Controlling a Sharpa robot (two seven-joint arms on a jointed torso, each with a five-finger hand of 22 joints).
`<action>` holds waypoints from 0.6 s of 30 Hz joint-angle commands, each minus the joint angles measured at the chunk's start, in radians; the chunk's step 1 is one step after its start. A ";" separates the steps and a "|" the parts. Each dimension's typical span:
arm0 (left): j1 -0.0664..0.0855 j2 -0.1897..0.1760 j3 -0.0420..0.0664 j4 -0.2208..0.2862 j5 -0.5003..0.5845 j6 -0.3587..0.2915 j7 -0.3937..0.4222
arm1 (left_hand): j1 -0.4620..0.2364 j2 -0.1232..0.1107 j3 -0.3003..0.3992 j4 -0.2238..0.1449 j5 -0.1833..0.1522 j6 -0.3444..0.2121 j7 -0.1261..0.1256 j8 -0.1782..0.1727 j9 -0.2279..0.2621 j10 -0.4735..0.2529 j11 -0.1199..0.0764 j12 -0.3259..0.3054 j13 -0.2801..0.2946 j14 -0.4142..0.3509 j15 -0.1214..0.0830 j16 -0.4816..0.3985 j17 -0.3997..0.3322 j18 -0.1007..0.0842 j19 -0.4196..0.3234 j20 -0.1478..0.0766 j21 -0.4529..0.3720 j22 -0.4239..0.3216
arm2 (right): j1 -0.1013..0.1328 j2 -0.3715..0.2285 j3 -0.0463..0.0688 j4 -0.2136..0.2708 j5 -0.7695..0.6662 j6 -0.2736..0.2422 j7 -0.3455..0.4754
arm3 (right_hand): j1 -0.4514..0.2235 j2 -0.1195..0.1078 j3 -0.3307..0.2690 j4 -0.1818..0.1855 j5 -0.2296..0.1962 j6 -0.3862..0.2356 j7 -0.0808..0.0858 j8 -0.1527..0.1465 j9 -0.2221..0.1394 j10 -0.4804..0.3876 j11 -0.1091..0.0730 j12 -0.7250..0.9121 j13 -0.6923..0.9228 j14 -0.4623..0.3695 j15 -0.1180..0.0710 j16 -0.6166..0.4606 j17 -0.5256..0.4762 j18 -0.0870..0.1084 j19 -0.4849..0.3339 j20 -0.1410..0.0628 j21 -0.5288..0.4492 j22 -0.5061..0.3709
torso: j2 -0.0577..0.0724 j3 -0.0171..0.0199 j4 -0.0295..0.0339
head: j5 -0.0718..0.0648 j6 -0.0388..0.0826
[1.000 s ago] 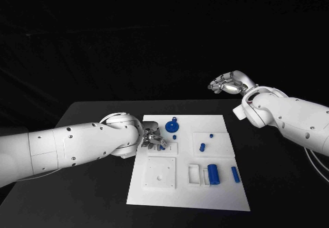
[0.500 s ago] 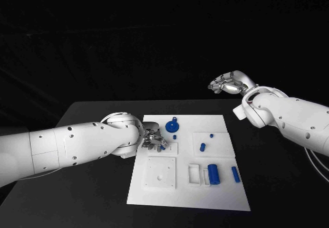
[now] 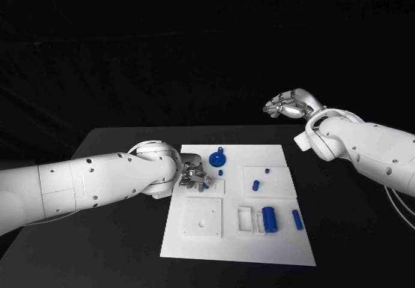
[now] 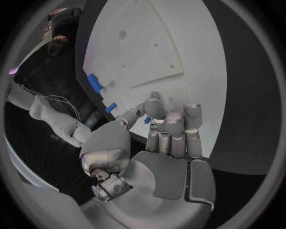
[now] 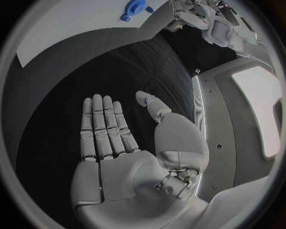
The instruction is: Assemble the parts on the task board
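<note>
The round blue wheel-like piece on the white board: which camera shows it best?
The head view: the round blue piece lies unobstructed near the task board's far edge. The right wrist view shows it small at the rim. In the left wrist view I cannot make it out.

No legible text or markings.

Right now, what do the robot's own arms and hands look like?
Both arms are smooth white rounded shells dotted with small dark screw holes. Thin pale cables trail below the right arm. The left hand and right hand are silver metal, with segmented fingers and broad plated palms.
</note>
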State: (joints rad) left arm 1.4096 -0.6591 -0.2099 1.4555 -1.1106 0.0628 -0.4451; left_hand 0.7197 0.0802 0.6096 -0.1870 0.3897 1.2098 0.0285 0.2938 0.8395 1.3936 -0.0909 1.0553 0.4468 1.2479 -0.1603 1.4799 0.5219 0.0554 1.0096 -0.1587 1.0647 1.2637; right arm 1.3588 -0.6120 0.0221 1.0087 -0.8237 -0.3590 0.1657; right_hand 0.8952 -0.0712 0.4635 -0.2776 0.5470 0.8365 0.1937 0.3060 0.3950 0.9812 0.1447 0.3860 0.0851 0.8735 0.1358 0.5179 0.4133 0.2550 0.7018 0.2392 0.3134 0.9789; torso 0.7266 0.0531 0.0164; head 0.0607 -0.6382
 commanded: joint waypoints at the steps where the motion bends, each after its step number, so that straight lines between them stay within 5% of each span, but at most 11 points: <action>1: -0.012 0.007 -0.009 0.005 0.007 0.052 -0.009 | -0.008 0.005 0.039 -0.026 -0.015 0.049 -0.042 0.006 -0.004 0.007 -0.032 0.005 0.002 0.031 -0.057 0.005 0.002 0.013 0.001 -0.115 0.005 0.001 | 0.000 -0.001 0.001 0.002 0.001 0.003 0.006 | -0.003 0.000 0.000 0.003 0.009 -0.007 0.001 -0.002 -0.001 0.005 0.004 -0.005 -0.002 -0.002 0.006 0.000 -0.002 0.007 -0.008 0.000 -0.001 0.002 | 0.000 -0.0005 0.0003 | 0.000 0.000; 18: -0.012 0.007 -0.009 0.007 0.019 0.065 -0.008 | -0.032 0.027 0.034 0.000 -0.024 0.066 -0.046 0.021 -0.005 0.006 -0.034 0.008 0.005 0.030 -0.055 0.008 0.004 0.010 -0.003 -0.112 0.003 0.002 | 0.000 -0.001 0.001 0.002 0.001 0.002 0.008 | -0.004 -0.001 0.000 0.005 0.016 -0.007 0.002 -0.002 -0.002 0.006 0.004 -0.005 -0.004 -0.002 0.006 0.000 -0.003 0.007 -0.008 0.001 -0.001 0.002 | 0.000 -0.0011 0.0001 | 0.000 -0.001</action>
State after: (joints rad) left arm 1.4094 -0.6594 -0.2100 1.4575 -1.1082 0.0707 -0.4454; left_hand 0.6911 0.0957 0.6276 -0.1788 0.3705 1.2119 0.0267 0.3119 0.8329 1.3937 -0.0910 1.0592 0.4504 1.2486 -0.1610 1.4843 0.5240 0.0545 1.0096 -0.1587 1.0647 1.2645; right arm 1.3588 -0.6129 0.0221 1.0091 -0.8228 -0.3590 0.1660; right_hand 0.8952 -0.0712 0.4635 -0.2776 0.5577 0.8366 0.1936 0.3060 0.3948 0.9812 0.1447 0.3860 0.0825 0.8735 0.1357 0.5179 0.4114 0.2550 0.7018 0.2391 0.3134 0.9796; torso 0.7264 0.0523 0.0167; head 0.0609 -0.6393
